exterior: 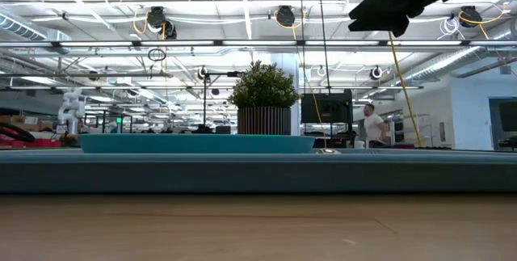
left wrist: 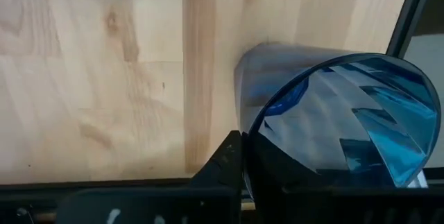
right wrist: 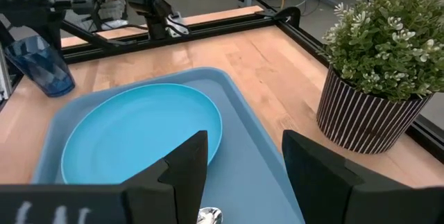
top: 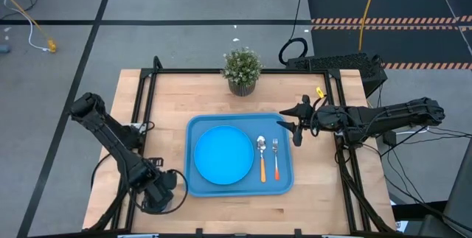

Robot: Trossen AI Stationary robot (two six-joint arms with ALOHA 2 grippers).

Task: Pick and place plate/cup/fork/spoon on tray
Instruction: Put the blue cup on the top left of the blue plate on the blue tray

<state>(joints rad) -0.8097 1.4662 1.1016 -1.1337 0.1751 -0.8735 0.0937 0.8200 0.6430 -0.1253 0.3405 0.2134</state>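
The cup [left wrist: 333, 123], gripped by the left tool [top: 156, 192], stands beside the tray [top: 193, 124]'s edge; right tool [top: 295, 127] open.

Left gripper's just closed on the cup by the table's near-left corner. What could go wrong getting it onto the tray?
The left gripper holds the cup by its rim, so it could slip or tilt in transit. The plate, spoon and fork fill most of the tray, so it could land on one.

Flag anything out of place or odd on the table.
Only the cup is still off the tray, standing upright on the wood beside it, with the left gripper shut on it. Plate, spoon and fork lie neatly on the tray.
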